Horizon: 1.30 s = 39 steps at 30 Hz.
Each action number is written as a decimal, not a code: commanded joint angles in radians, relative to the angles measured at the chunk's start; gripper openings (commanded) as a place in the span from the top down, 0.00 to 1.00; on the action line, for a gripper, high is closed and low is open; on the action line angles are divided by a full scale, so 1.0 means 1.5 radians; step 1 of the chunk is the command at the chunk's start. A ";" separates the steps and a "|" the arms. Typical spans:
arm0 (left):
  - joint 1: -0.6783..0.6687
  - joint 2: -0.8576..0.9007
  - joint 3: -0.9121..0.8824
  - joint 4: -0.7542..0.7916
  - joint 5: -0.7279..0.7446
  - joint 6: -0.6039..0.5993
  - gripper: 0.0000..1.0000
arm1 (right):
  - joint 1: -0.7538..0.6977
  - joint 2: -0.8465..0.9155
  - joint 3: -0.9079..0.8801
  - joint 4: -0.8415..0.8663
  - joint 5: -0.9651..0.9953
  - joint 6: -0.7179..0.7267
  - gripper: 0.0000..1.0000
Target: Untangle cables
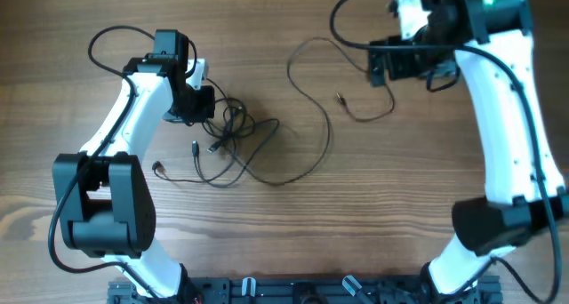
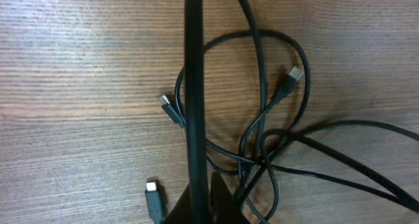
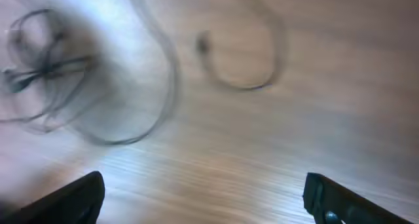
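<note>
A tangle of black cables (image 1: 229, 133) lies on the wooden table left of centre, with loose plugs (image 1: 196, 148) around it. My left gripper (image 1: 197, 105) is at the tangle's left edge. In the left wrist view it (image 2: 196, 207) is shut, a thick black cable (image 2: 194, 86) runs straight up the view in front of the jaws, and the knot (image 2: 262, 155) lies just right of it. A thin cable (image 1: 325, 131) curves from the tangle to the right and ends in a plug (image 1: 340, 98). My right gripper (image 1: 402, 64) hovers above that end, open and empty (image 3: 204, 201).
Several connectors lie by the knot (image 2: 294, 75), (image 2: 167, 107), (image 2: 154, 199). The right wrist view is blurred; it shows the tangle (image 3: 46, 67) at far left and the thin cable's loop (image 3: 245, 76). The arm bases stand at the front edge of the table (image 1: 284, 251).
</note>
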 commanded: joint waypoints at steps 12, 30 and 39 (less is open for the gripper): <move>-0.004 -0.014 0.008 0.000 0.011 0.003 0.96 | 0.123 0.045 -0.298 0.195 -0.139 0.340 0.00; -0.004 -0.014 0.008 0.000 0.011 0.003 0.96 | 0.164 0.045 -0.580 0.422 -0.074 0.568 0.27; -0.004 -0.014 0.008 0.006 0.011 0.003 0.96 | 0.167 0.046 -0.659 0.564 -0.125 0.508 0.39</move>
